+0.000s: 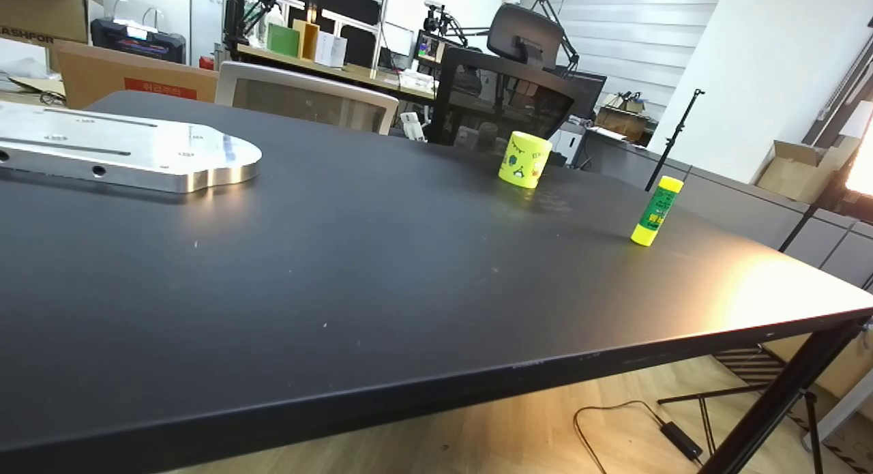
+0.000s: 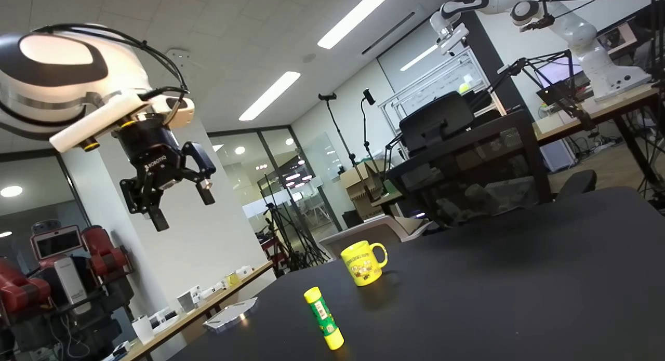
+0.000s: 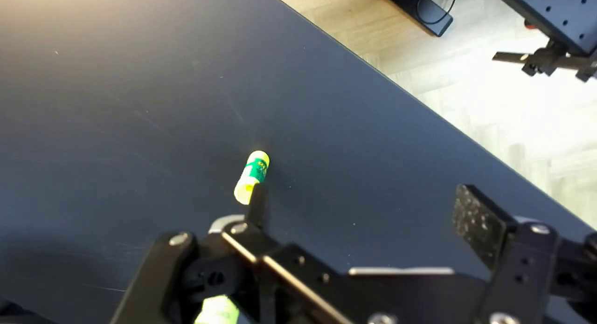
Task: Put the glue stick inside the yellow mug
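White walls [image 1: 764, 71] enclose the room in an exterior view, with pale blinds [image 1: 627, 24] across one side. Long strip lights [image 2: 358, 15] shine from the light ceiling [image 2: 249, 34], and the floor [image 1: 443, 440] is pale wood.

The black table [image 1: 341, 276] spreads across the foreground in both exterior views. Its top is flat and dull, flecked with small pale specks and faint scratches, and a warm glare washes over it near one corner. In the wrist view its straight edge cuts diagonally, with the floor beyond.

The robot's white arm [image 2: 67, 80] takes up an upper corner in an exterior view. In the background stand a red robot [image 2: 72, 280] and another white arm [image 2: 582, 44], the latter mounted on a wooden desk [image 2: 615, 102]. A dark mesh chair [image 2: 473, 169] and a pale chair [image 1: 307, 106] stand beyond the table's edge. On the table lies a thick metal plate [image 1: 123, 146] with slots and holes.

The gripper [image 2: 183, 208] hangs in the air over the table, its jaws wide apart. The yellow mug [image 1: 524, 160] stands upright on the tabletop, small pictures printed on its side. Smallest is the glue stick [image 2: 323, 318], yellow at both ends with a green label; it stands on end on the table, near the mug and outside it. In the wrist view a fingertip [image 3: 258, 210] slightly covers it.
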`<act>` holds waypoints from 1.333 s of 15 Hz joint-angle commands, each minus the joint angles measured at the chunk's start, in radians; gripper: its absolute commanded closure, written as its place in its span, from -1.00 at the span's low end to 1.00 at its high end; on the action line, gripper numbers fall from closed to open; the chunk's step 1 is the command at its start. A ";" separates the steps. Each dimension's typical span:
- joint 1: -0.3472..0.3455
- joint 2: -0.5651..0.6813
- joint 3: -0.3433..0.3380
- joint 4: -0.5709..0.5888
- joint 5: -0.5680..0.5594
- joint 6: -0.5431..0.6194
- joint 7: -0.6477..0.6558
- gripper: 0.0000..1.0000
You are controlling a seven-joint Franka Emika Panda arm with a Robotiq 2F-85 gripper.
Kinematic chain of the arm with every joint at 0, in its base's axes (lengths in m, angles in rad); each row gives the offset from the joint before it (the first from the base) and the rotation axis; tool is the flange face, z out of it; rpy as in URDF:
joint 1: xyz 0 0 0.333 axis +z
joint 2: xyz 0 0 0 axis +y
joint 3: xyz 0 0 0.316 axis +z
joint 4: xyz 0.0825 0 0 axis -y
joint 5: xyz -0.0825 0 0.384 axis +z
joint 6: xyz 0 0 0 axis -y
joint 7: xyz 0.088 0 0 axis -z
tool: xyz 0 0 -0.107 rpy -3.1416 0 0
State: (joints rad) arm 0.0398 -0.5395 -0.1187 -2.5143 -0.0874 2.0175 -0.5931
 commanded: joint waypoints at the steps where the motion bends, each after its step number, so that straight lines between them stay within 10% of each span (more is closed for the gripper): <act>1: 0.032 0.038 -0.056 0.022 -0.021 -0.007 -0.207 -1.00; 20: -0.001 0.165 -0.078 0.082 -0.020 0.108 -0.364 -1.00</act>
State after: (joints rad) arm 0.0420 -0.4502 -0.1769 -2.4989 -0.1182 2.1040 -0.8960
